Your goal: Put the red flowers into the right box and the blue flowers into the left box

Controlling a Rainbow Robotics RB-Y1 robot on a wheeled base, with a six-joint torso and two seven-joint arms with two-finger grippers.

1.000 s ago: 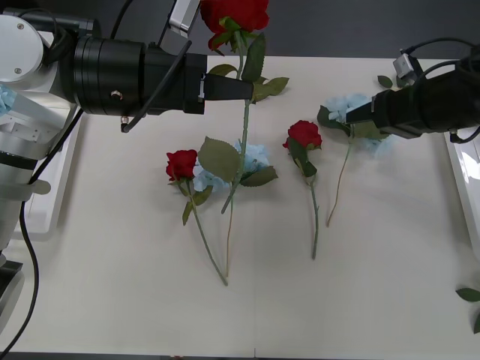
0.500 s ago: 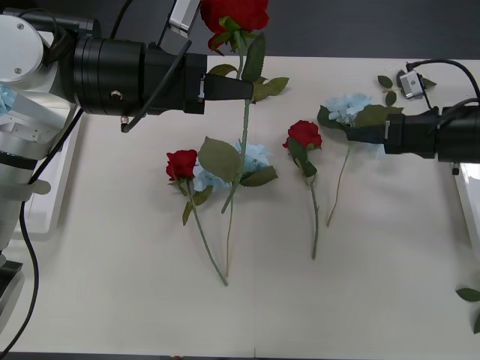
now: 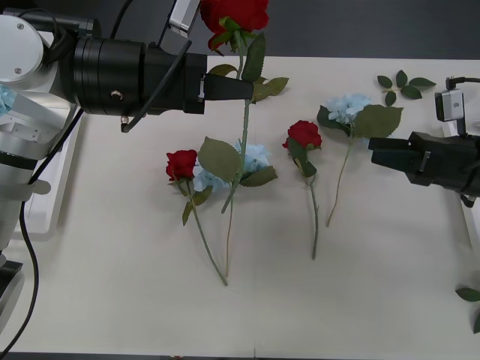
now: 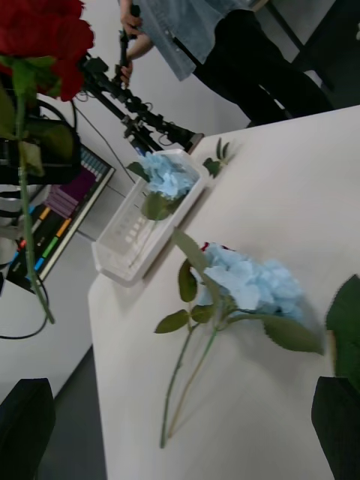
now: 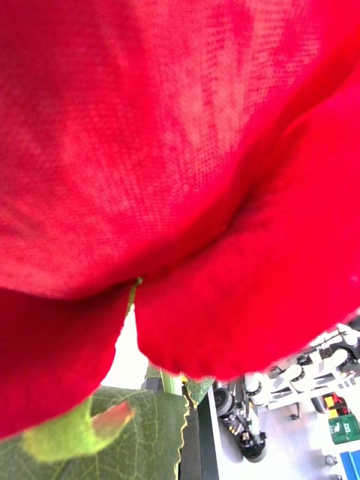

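Note:
My left gripper (image 3: 238, 88) is shut on the stem of a red flower (image 3: 234, 13) and holds it upright above the table's far side; its petals (image 5: 180, 150) crowd the left wrist view. Two more red flowers (image 3: 181, 163) (image 3: 304, 135) lie mid-table. One blue flower (image 3: 255, 157) lies between them, under the hanging stem. Another blue flower (image 3: 349, 107) lies at the back right, just left of my open right gripper (image 3: 375, 150), which is empty. The left box (image 4: 142, 232) holds a blue flower (image 4: 166, 176). The right box (image 3: 472, 225) peeks in at the right edge.
Loose green leaf sprigs lie at the back right (image 3: 403, 81) and near the front right corner (image 3: 469, 294). The left box (image 3: 56, 187) sits partly under my left arm. A person stands behind the table by a tripod.
My right arm has drawn back to the right, off the back-right blue flower, which stays on the table. The left arm and its red flower have not moved.

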